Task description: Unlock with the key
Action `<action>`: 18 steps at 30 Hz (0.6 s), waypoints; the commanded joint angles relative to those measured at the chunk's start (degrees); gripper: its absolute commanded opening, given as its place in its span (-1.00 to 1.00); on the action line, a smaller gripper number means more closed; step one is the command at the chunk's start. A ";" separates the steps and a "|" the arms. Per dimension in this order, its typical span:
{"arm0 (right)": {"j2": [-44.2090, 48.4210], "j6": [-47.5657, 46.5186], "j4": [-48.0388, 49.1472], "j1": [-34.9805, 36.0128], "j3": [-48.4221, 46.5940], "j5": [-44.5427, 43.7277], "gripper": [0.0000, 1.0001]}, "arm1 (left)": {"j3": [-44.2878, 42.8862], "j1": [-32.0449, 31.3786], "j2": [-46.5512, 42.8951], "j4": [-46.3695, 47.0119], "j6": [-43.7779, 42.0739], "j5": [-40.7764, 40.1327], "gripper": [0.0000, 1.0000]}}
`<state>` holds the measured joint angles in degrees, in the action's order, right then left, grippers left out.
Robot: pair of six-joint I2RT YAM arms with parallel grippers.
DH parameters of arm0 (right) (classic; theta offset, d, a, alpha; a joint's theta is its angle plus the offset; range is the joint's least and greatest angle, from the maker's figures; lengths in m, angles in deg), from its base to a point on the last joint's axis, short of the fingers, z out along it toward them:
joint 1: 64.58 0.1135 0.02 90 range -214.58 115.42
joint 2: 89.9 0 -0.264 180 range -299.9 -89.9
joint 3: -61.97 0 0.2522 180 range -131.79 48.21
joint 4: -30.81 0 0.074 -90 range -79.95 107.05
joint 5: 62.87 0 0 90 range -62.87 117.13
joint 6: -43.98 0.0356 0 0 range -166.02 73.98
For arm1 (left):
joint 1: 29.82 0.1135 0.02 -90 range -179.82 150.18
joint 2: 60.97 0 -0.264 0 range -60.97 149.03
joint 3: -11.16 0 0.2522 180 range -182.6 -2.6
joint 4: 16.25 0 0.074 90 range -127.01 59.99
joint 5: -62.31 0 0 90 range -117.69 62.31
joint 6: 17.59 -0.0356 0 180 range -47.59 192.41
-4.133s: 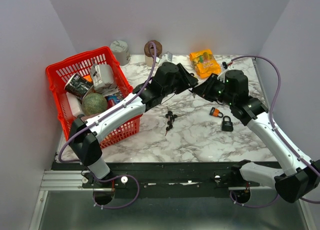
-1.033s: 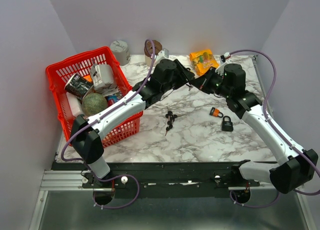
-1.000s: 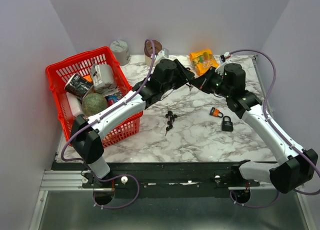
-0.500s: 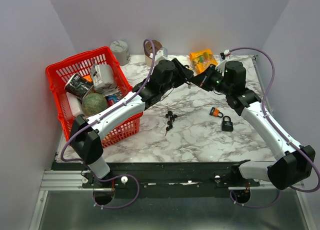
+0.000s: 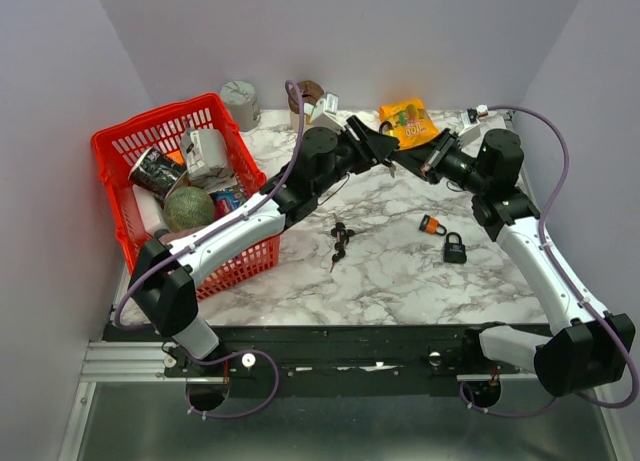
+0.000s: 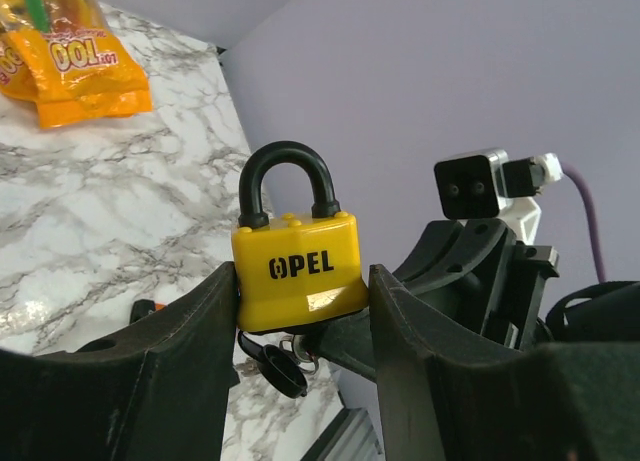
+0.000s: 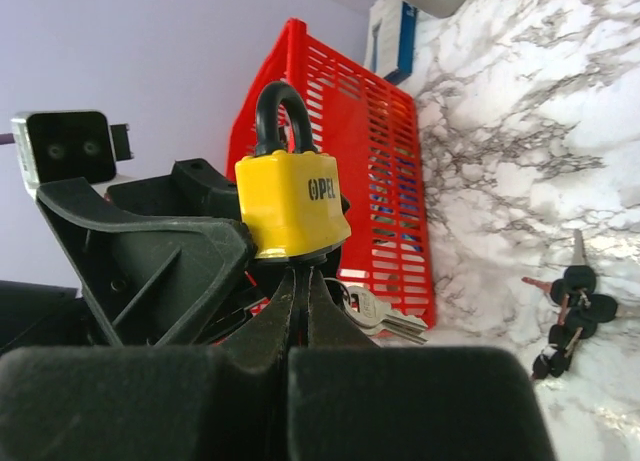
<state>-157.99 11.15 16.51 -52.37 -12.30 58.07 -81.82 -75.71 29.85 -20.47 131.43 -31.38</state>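
Yellow padlock (image 6: 297, 271), black shackle upright, marked "OPEL", is held in the air above the counter (image 5: 400, 271). The left claw (image 6: 300, 281) is clamped on its two sides. The right claw (image 7: 300, 281) has its fingers pressed together just under the lock's base, and what they pinch is hidden. A black-headed key (image 6: 272, 367) on a ring hangs below the lock, its silver blade in sight. From the top view the lock is barely visible between the arms. The orange bag (image 6: 75, 66) is cut off, with "100" legible.
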 commanded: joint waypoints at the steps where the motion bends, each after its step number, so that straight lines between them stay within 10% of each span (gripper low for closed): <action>1: -0.20 6.90 10.73 -3.59 2.06 -4.84 -0.99 | 1.53 -3.86 -5.22 6.28 -0.22 13.52 -1.00; 18: 1.73 2.09 7.14 -4.91 0.57 -2.37 -0.87 | 1.09 -2.28 -6.10 4.54 0.91 13.62 -1.00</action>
<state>-156.46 19.32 26.65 -54.62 -8.15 64.80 -78.43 -75.71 27.41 -13.69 130.76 -28.51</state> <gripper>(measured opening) 0.018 0.569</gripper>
